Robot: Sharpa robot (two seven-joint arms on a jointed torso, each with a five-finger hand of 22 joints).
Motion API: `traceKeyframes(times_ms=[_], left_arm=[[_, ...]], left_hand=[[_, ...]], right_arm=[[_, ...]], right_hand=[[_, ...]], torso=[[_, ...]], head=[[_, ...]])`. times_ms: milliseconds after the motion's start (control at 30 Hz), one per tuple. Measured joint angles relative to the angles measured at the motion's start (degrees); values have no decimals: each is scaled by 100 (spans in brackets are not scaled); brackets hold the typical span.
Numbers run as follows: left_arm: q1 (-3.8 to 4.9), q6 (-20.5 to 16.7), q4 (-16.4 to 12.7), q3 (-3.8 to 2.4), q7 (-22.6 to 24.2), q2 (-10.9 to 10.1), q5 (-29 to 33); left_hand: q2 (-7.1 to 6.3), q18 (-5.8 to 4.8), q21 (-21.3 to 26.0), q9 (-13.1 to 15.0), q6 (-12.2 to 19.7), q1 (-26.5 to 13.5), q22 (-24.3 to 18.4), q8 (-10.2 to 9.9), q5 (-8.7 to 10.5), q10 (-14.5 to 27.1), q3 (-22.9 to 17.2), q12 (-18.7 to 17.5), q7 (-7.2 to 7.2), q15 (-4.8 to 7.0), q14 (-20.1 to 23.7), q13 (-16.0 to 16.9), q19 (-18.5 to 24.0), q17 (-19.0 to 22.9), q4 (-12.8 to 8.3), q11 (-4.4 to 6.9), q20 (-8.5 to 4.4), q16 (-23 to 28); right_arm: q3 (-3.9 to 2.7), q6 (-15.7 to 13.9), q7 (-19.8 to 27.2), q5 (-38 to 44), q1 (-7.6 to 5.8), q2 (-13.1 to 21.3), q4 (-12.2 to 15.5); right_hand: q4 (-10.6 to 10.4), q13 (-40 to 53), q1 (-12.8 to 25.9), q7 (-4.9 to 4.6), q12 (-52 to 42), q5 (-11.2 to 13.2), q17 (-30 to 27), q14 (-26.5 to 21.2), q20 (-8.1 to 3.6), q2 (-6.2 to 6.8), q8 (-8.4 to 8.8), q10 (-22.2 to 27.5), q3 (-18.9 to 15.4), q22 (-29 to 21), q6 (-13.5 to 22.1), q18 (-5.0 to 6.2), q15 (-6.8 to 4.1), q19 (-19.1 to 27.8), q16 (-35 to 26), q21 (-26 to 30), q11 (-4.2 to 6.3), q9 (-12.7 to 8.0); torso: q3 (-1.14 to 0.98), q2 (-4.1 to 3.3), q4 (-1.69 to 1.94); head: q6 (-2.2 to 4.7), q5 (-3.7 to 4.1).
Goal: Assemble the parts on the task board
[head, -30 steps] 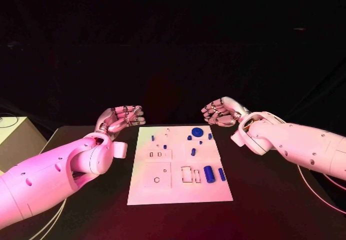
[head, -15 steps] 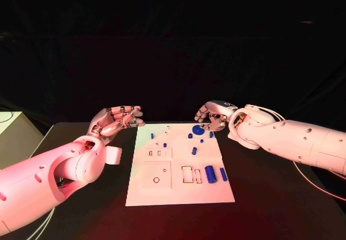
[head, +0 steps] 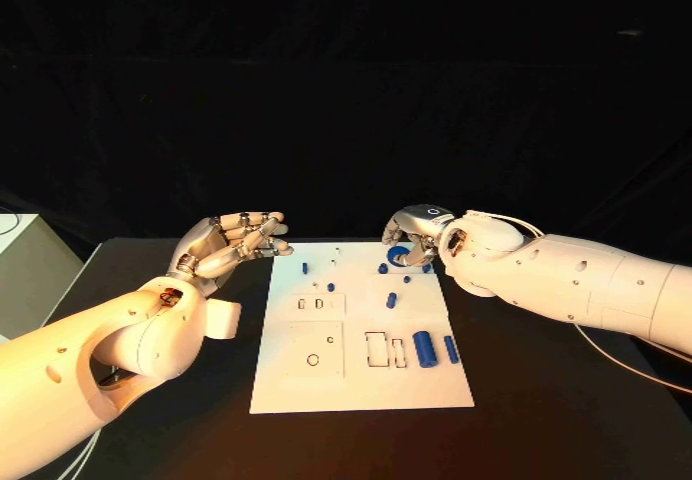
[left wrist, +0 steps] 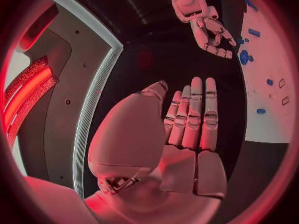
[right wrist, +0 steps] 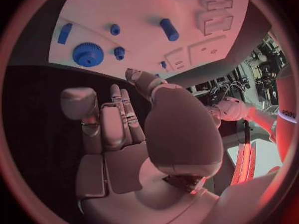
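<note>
Both hands, left (head: 238,243) and right (head: 418,238), hover empty, fingers apart; long parts (head: 423,347) lie lengthwise along the task board (head: 361,385).

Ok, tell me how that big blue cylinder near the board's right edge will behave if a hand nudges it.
The big blue cylinder lies on its side on the flat white task board, so it would probably roll sideways. It looks smooth and rigid, so likely slippery to pinch. Being small, it is probably light.

Black table (head: 548,400) carries white task board (head: 361,385) at centre

Parts (head: 423,347) on task board (head: 361,385), mid table (head: 562,420)
</note>
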State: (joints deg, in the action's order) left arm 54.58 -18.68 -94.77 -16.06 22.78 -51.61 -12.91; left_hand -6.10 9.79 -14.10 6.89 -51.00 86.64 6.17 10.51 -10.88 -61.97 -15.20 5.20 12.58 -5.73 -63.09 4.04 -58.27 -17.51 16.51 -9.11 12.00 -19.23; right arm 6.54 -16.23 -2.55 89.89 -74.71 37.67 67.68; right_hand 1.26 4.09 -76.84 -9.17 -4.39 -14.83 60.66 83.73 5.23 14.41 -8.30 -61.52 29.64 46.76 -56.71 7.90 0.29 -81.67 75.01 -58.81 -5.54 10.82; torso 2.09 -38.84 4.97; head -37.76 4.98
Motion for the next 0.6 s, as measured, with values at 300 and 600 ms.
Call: traceKeyframes(times_ms=[300, 600], left_arm=[[0, 11, -127, -43, -11, -44, -3], [-1, 14, -195, -68, -22, -83, -5]], left_hand=[[0, -2, 0, 0, 0, 0, -1, 0, 0, 0, 0, -5, 0, 0, 0, 0, 0, -7, 0, 0, 0, 0], [0, -3, 0, 0, 0, 0, -1, 0, 0, 0, 0, -5, 0, 0, 0, -5, 1, -14, 0, 0, 0, 0]], right_arm=[[16, 88, -147, 199, 7, -156, -202], [29, 164, -176, 253, 74, -255, -358]], right_hand=[[0, 0, -31, 0, 0, 0, 32, 0, 0, -31, 0, 0, 0, 21, 0, 2, 0, 0, 36, -8, -1, 9], [-33, 5, -31, -3, -21, 0, 47, 0, 0, -31, 0, -21, 1, 42, -44, 3, 0, 0, 79, -33, -21, 30]], torso=[[14, -95, 62], [32, -168, 105]], head=[[13, 55], [19, 100]])
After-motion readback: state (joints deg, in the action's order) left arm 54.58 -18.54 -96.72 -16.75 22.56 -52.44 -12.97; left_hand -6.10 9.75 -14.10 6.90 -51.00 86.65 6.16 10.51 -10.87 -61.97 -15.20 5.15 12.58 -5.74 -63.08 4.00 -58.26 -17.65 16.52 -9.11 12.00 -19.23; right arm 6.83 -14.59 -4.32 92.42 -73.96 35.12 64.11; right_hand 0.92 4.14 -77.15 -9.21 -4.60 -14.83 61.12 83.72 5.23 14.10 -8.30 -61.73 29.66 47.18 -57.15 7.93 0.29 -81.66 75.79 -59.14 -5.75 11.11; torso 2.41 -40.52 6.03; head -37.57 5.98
